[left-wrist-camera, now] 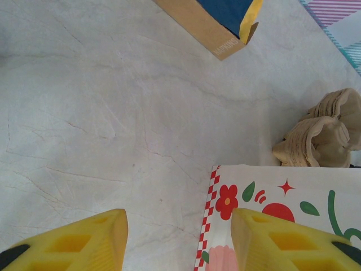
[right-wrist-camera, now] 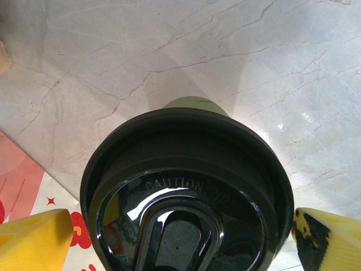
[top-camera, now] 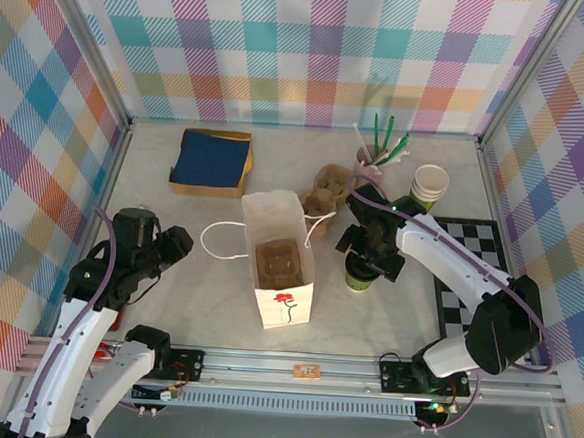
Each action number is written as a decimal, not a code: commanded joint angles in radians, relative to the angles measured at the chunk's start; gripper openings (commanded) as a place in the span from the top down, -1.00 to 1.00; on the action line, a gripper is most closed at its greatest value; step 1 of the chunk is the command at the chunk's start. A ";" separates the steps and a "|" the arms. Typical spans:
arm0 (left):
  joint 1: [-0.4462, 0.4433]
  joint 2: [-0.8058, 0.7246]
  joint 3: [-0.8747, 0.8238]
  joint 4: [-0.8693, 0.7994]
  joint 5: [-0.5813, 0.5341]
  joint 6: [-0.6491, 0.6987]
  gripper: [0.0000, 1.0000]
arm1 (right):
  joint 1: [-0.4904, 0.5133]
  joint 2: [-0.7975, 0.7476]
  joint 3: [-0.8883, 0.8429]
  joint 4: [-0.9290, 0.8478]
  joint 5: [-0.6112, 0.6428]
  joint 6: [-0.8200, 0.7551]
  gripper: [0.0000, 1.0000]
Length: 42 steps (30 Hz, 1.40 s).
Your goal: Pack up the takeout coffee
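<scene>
Left hand point(left-wrist-camera: 179, 240) hangs over the counter point(top-camera: 196, 303), near the left side of the paper bag point(top-camera: 280, 268). Its fingers are partly apart with nothing between them. The bag stands upright with its mouth open and a brown insert at the bottom.

Just right of the bag, the takeout coffee point(right-wrist-camera: 186, 186) stands on the counter, black lid on. Right hand point(top-camera: 372, 247) sits over it, yellow fingers point(right-wrist-camera: 34, 240) spread wide either side of the lid. No squeeze visible.

Looks like the grasp step:
- Go lower so the pads close on the green wall under the lid rim; a grip on the lid could pop it off.
- Squeeze gently and lift straight.
- Keep the cup upright and clear the bag's rim.

Farther back sit the pulp cup carrier point(top-camera: 326, 193), stack of lidless cups point(top-camera: 430, 184) and napkin box point(top-camera: 213, 161). Leave them alone.
</scene>
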 commanded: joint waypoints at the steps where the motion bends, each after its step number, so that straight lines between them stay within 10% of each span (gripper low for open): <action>1: 0.017 -0.005 -0.001 -0.007 -0.002 0.021 -0.02 | 0.004 0.018 0.000 0.004 -0.007 0.012 -0.98; 42: 0.021 -0.014 -0.030 0.003 0.001 0.022 0.05 | -0.033 0.111 -0.098 0.116 -0.068 0.030 -0.98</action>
